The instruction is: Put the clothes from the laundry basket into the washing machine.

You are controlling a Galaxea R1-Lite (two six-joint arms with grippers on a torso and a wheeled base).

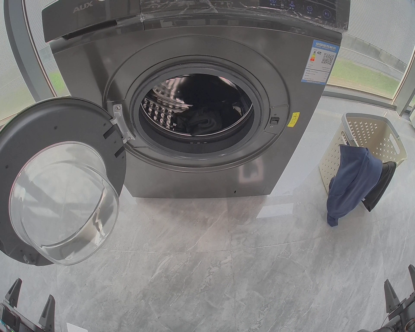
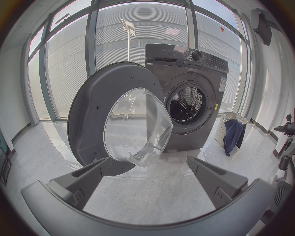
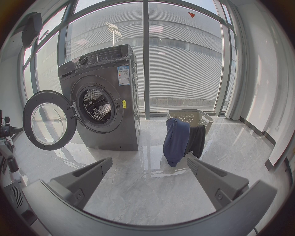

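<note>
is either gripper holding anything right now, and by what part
Nothing is held. The left gripper and right gripper are both open and empty; the clothes hang over the rim of the basket.

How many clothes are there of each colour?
Blue garment over the laundry basket rim: 1
Black garment beside it on the rim: 1
Dark bundle inside the washing machine: 1
Total: 3

Brand lettering (image 1: pixel 83 8) on the washing machine (image 1: pixel 194 183) drawer (image 1: pixel 108 19), energy label (image 1: pixel 320 62) with QR code on its front, small yellow sticker (image 1: pixel 293 119) beside the porthole
</note>
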